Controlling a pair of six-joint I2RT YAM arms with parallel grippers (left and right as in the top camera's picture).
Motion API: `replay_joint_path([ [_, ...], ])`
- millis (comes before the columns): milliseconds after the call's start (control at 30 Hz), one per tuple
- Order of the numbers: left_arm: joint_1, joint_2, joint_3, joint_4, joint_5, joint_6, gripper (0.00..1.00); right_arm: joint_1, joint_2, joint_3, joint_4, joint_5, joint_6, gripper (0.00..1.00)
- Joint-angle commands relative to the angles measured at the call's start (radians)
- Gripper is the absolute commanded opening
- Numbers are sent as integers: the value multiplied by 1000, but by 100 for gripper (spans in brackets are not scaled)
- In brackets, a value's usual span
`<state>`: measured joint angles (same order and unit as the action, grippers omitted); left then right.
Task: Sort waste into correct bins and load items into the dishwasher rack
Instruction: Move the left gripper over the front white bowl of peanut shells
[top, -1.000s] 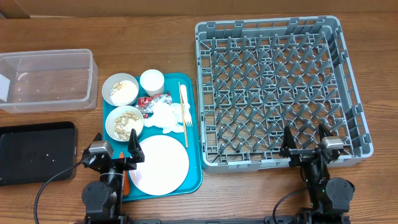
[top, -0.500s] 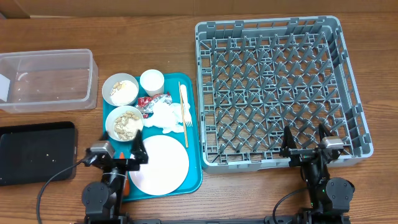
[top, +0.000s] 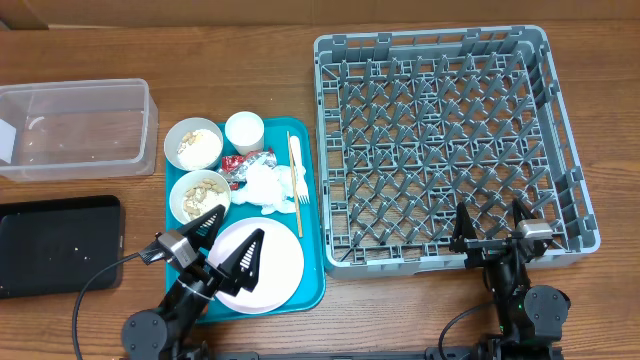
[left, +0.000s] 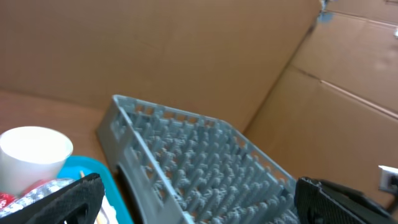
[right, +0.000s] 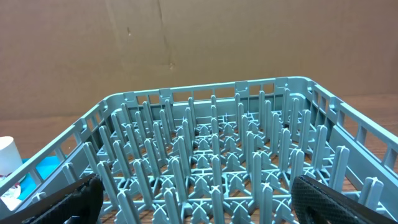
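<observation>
The left hand (top: 240, 222) is tipped up and swung toward the right side, its two dark fingers (top: 245, 262) spread wide and empty. The right hand (top: 489, 208) sits low by its base, pointing straight ahead and level, its own pair parted just as wide, gripping nothing.

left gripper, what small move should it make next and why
Probably lower the left gripper onto the nearest rim of the white plate and close. Its jaws stand open and empty over that side of the plate, and the dishwasher rack holds nothing yet, so the plate seems the nearest item to load.
</observation>
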<state>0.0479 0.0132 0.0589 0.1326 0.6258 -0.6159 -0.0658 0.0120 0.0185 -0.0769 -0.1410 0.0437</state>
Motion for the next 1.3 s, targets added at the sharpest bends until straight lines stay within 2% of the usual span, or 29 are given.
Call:
replay_joint_path([
  [0,3,6,170,-108,55,114,100,-8,-9,-10,4,8,-7,100],
  [100,3,90,403,-370,-39,265,100,-8,-9,-10,4,8,-7,100],
  [200,3,214,618,-603,-143,324,100,-8,-9,-10,4,8,-7,100],
  [367,3,452,934,-906,-173,351,100,-8,-9,-10,4,8,-7,100],
  [500,2,577,1069,-986,-121,330,100,-8,-9,-10,4,8,-7,100],
  [567,2,607,1081,-978,-43,328,100,-8,-9,-10,4,8,-7,100],
  [633,2,628,1083,-972,-42,335,100,-8,-9,-10,4,8,-7,100],
  [733,2,671,1111,-1040,-160,313,100,-8,-9,-10,4,8,-7,100],
  [767,2,718,1156,-1124,-233,314,100,-8,-9,-10,4,8,-7,100],
  [1000,-72,952,1354,-1396,-411,354,100,-8,-9,-10,4,8,-7,100],
  [1267,-277,1154,1363,-1444,-657,307,100,-8,-9,-10,4,8,-7,100],
])
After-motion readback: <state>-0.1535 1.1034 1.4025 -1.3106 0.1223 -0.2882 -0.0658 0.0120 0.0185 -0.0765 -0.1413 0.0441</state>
